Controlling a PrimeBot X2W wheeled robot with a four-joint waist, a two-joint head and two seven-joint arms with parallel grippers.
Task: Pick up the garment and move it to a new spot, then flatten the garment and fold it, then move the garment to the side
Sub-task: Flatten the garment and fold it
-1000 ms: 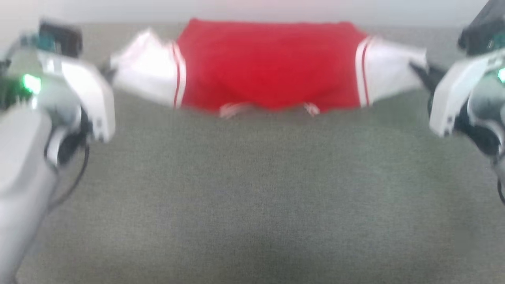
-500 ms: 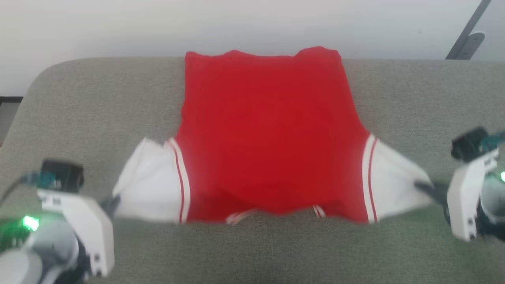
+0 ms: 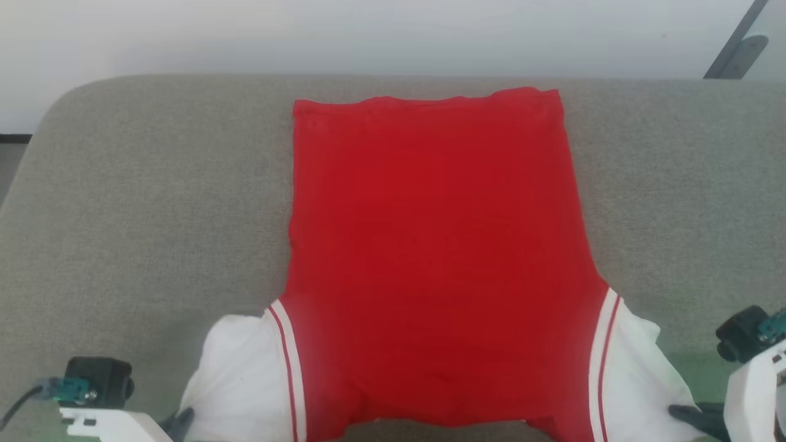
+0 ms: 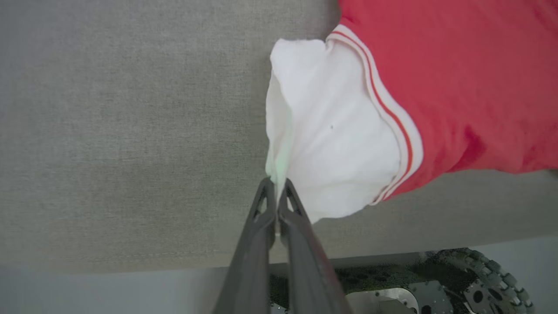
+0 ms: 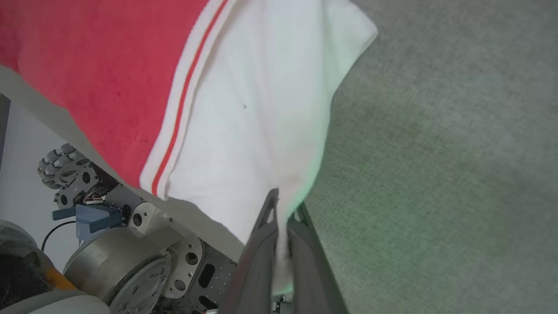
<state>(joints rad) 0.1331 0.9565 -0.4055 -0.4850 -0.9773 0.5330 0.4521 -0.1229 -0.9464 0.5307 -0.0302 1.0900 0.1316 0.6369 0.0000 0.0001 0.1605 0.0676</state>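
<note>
One garment (image 3: 430, 245) on the grey desk (image 3: 153, 215), two hands on it, one to each sleeve. Far left, the left hand (image 3: 181, 420) is pinched tight on the outer edge of the white left sleeve (image 3: 239, 380); the left wrist view shows both fingers pressed together with the cloth nipped at the tips (image 4: 276, 185). One red stripe runs along the white trim where each sleeve meets the body. The red body lies spread flat in the middle, its hem close to the desk's far edge. Broad bare grey cloth lies open on either side. Over on the right, the right hand (image 3: 681, 412) is clamped the same way on the white right sleeve (image 3: 638, 380), fabric caught between its fingers (image 5: 283, 205), close to the desk's near edge.
</note>
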